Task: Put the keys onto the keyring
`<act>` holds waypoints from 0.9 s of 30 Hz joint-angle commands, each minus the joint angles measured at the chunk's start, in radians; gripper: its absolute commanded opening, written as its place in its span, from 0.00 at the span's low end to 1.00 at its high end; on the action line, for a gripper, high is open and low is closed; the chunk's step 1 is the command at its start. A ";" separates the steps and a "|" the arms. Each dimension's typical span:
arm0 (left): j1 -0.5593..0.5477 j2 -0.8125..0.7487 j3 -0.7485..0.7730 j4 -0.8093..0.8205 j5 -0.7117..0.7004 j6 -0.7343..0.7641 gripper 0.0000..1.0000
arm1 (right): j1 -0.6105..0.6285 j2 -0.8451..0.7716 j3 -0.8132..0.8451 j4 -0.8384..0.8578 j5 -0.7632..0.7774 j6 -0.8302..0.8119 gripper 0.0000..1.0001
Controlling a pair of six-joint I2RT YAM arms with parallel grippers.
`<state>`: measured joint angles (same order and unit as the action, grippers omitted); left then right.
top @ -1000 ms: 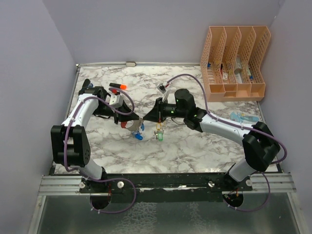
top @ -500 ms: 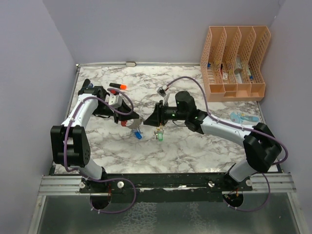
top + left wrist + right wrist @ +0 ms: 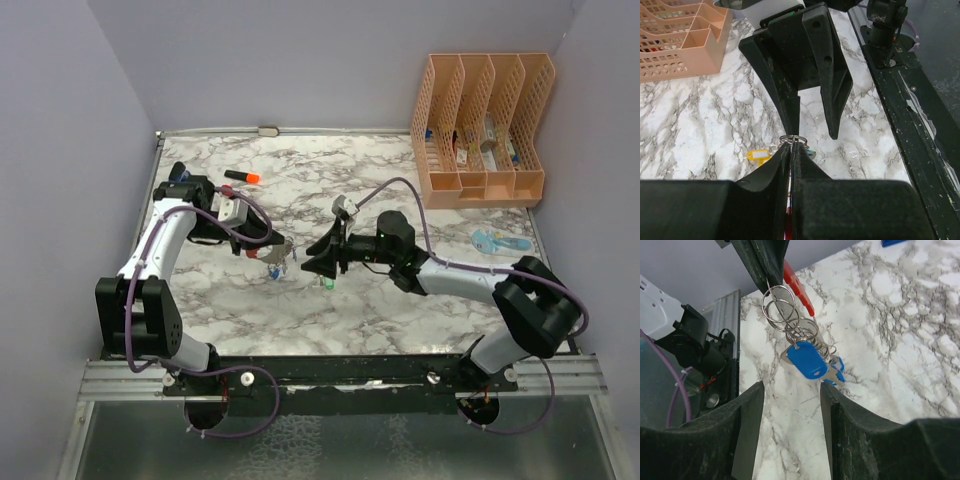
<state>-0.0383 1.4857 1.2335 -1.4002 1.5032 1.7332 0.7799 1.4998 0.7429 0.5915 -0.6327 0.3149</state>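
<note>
Left gripper, clamped tight on the keyring, held over the middle of the marble table. I see the ring's red side behind a chain of wire loops hanging from the fingers. A blue key dangles at the chain's lower end, with another blue-tagged key beside it (blade hidden from me). Right gripper faces it, just apart, jaws spread wide and holding nothing. A green key shows just below.

Lab robot cell: plain walls, marble table.
</note>
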 commanded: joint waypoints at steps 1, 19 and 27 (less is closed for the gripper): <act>0.006 -0.045 -0.022 -0.006 0.067 -0.007 0.00 | 0.005 0.071 -0.041 0.393 -0.108 0.006 0.51; -0.021 -0.068 -0.041 -0.006 0.116 -0.072 0.00 | 0.015 0.387 0.036 1.002 -0.205 0.217 0.71; -0.046 -0.105 -0.055 -0.006 0.135 -0.103 0.00 | 0.025 0.442 0.103 1.000 -0.127 0.196 0.69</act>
<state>-0.0746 1.4204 1.1931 -1.3972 1.5070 1.6466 0.7948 1.9133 0.8036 1.4425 -0.8082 0.5190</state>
